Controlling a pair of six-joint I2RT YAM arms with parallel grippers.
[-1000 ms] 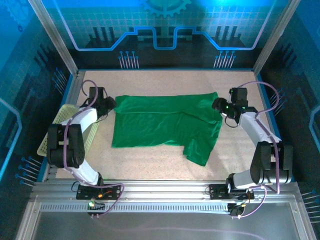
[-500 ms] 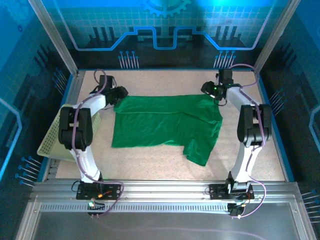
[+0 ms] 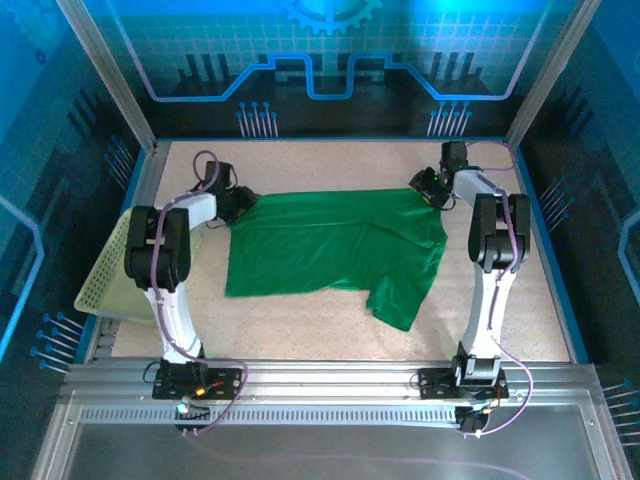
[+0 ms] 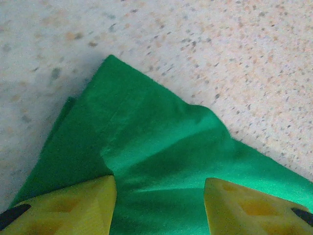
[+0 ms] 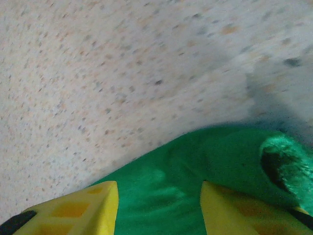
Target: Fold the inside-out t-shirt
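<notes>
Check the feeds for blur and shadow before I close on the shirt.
Right wrist: table smeared by motion blur, dark shadow above the t-shirt at right. Left wrist: cloth edge fairly sharp, yellow gripper fingers soft. Top external: sharp, tinted blue around the edges.

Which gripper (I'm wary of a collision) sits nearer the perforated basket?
Left. The left gripper sits at the t-shirt's far left corner, just beyond the basket; the right gripper is at its far right corner.

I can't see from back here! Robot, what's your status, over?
Left gripper open over far-left corner. Right gripper open over far-right corner. T-shirt spread on table. Basket off left, clear.
</notes>
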